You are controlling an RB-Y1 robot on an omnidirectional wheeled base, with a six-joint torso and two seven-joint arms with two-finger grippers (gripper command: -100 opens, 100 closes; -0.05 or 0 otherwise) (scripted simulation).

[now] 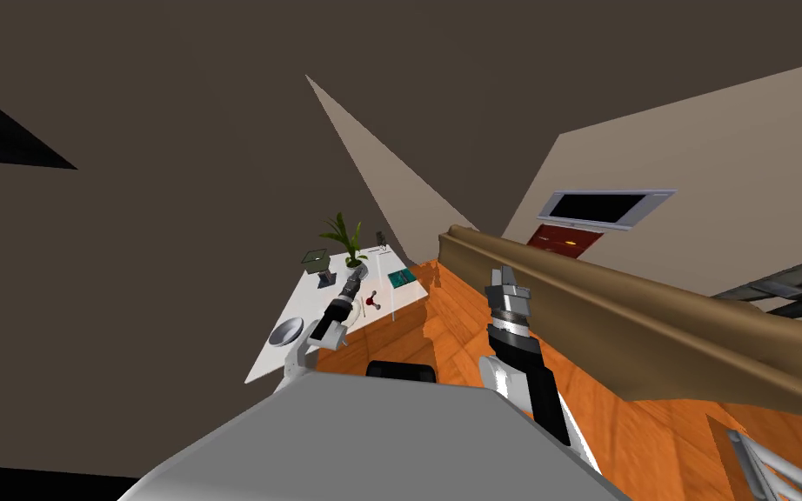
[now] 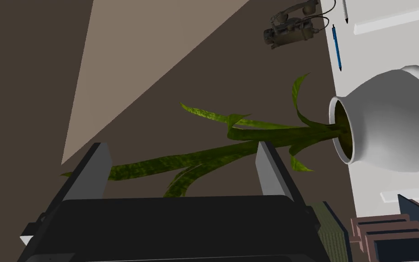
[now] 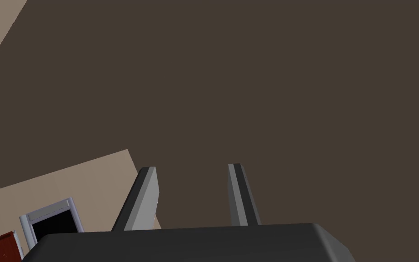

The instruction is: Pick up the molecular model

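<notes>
The molecular model, a small red ball with pale sticks, lies on the white table just right of my left forearm. My left gripper reaches over the table past the model, toward the potted plant. In the left wrist view my left gripper is open, with only the long green leaves beyond its fingers. My right gripper is held up over the orange floor, away from the table. In its wrist view the right gripper shows a narrower gap with nothing in it.
On the table stand a white pot, a grey bowl, a teal book, a green panel on a stand, two pens and an old telephone set. A long brown piece of furniture runs along the right.
</notes>
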